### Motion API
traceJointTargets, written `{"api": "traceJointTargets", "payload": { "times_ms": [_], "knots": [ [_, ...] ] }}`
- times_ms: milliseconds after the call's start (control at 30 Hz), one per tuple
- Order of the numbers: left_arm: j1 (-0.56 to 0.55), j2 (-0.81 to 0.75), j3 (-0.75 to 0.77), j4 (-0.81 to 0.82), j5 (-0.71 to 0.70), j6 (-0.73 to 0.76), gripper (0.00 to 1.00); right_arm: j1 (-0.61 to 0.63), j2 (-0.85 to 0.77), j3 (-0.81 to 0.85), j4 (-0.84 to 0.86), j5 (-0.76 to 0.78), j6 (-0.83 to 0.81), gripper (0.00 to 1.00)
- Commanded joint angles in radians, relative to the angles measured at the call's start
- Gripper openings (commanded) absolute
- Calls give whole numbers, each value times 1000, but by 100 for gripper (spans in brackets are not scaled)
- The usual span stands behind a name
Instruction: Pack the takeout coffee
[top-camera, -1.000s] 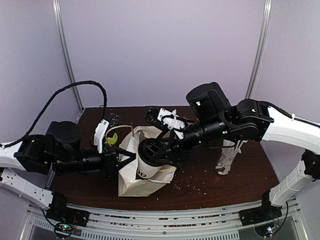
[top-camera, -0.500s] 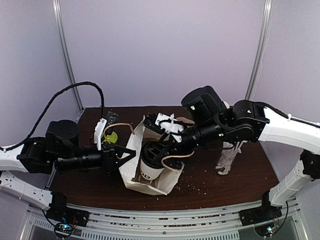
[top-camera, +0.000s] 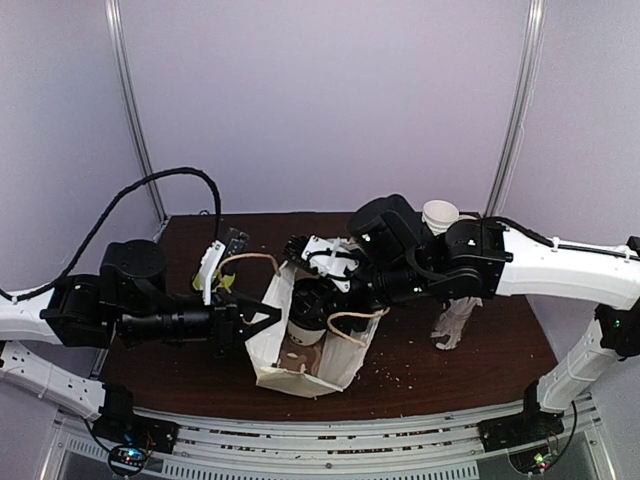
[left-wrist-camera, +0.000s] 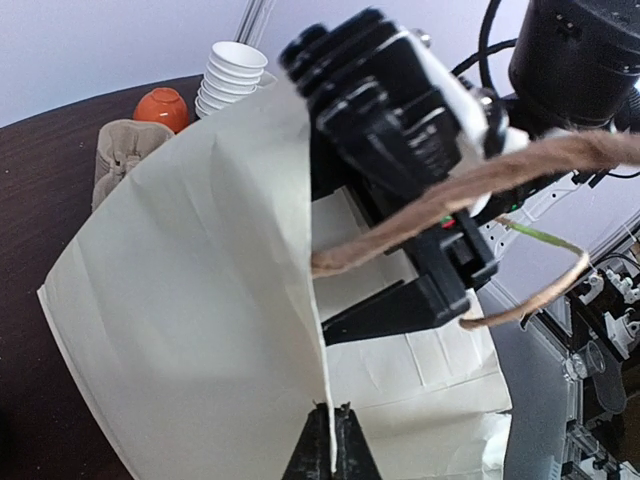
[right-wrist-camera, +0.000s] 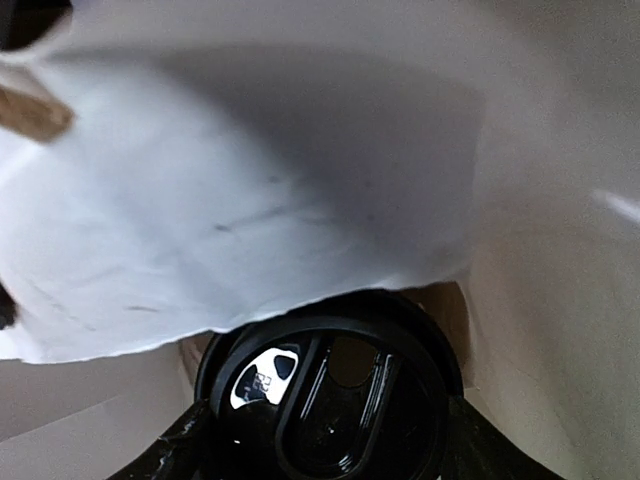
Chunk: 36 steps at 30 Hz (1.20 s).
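the right gripper (top-camera: 313, 297) reaches down into the mouth of a white paper bag (top-camera: 268, 350). its fingers (right-wrist-camera: 188, 445) are clamped on either side of the black lid of the takeout coffee (right-wrist-camera: 330, 385). the cup sits inside the bag, directly beneath the wrist, lid facing up. the left gripper (left-wrist-camera: 331, 447) is clenched on the bag's rim, on the side away from the right arm. brown twine handles (left-wrist-camera: 470, 185) cross in front of the right gripper's body.

beneath both grippers, the bag rests on a dark brown wooden table (top-camera: 470, 370), with pale crumbs (top-camera: 385, 373) scattered just beside the bag, under the right arm. farther out along that arm stands a stack of lidless white cups (top-camera: 440, 214), with a crumpled white bundle (top-camera: 455, 322) near it. the left wrist view shows an orange round object (left-wrist-camera: 165, 103) and a grey pulp carrier (left-wrist-camera: 118, 150) beside those cups. pale lilac walls (top-camera: 320, 100) with metal posts (top-camera: 128, 110) enclose the table, and an aluminium rail (top-camera: 330, 445) runs along the edge by the arm bases.
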Motion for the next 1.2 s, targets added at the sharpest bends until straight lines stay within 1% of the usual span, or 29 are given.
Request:
{"api": "traceJointTargets", "payload": {
  "times_ms": [0, 200, 333, 533, 733, 1000, 1167],
  "knots": [
    [15, -32, -10, 65, 62, -8, 0, 16, -20, -62, 120, 129, -13, 41],
    [45, -59, -72, 24, 92, -56, 0, 25, -29, -127, 179, 162, -20, 41],
    [54, -71, -124, -27, 86, -68, 0, 26, -51, -199, 266, 157, -6, 41],
    [80, -90, -196, -1, 95, -80, 0, 30, -46, -278, 373, 153, 17, 41],
    [82, -63, -194, -4, 105, -67, 0, 37, -22, -305, 421, 143, 6, 41],
    [82, -58, -190, 3, 100, -44, 0, 50, 17, -339, 504, 211, -26, 41],
    [82, -56, -159, -18, 81, -35, 0, 50, 82, -286, 460, 178, -22, 41]
  ]
}}
